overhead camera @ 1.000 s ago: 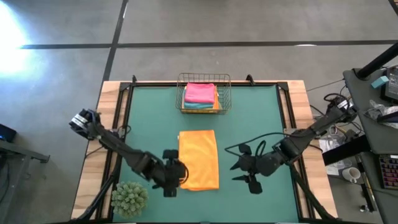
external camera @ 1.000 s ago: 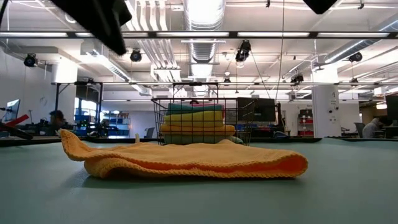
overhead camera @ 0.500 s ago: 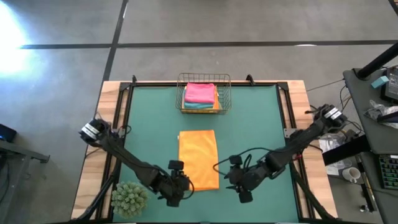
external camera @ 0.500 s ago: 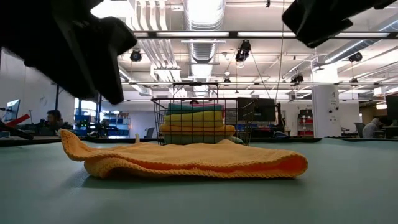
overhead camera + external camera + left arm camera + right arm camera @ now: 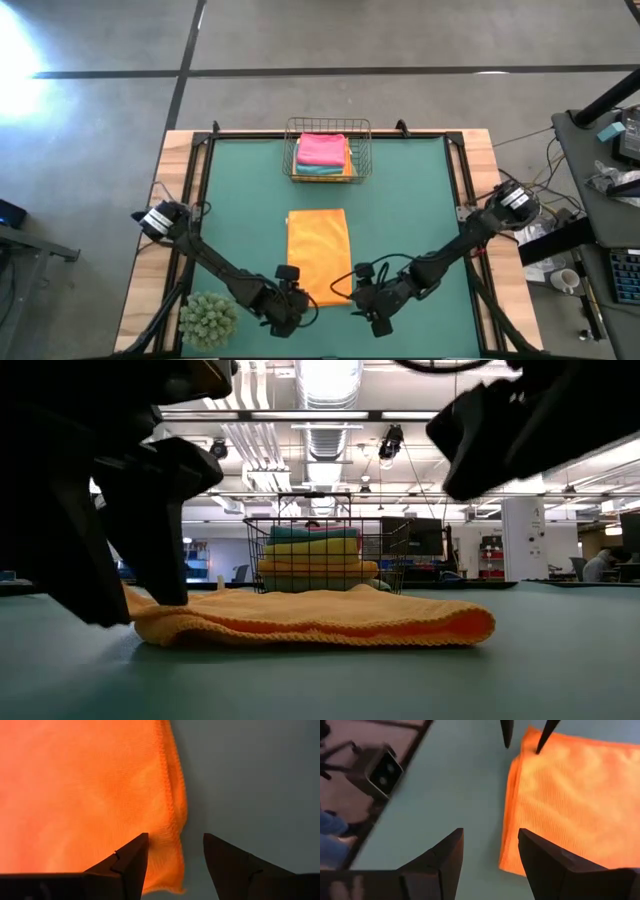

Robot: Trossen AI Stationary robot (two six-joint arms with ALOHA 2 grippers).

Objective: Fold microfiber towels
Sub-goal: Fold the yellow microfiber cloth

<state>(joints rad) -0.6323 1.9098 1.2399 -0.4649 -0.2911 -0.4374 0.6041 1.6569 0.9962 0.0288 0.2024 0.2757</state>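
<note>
An orange microfiber towel (image 5: pixel 318 255), folded to a long rectangle, lies flat on the green table mat (image 5: pixel 410 210). My left gripper (image 5: pixel 293 305) is open low over its near left corner (image 5: pixel 172 870), one finger over the cloth and one beyond its edge. My right gripper (image 5: pixel 362 300) is open just off its near right corner (image 5: pixel 512 862), higher up in the low view (image 5: pixel 500 440). More folded towels, pink on top, lie stacked in the wire basket (image 5: pixel 328 150).
The wire basket stands at the table's far middle. A green spiky plant ball (image 5: pixel 208 320) sits at the near left corner, close to my left arm. A small camera (image 5: pixel 382 772) is mounted at the near edge. Bare mat lies left and right of the towel.
Both grippers have come down and toward the near edge, staying open. The left one has moved to the towel's near left corner, and the right one has moved left to its near right corner. The towel has not moved.
</note>
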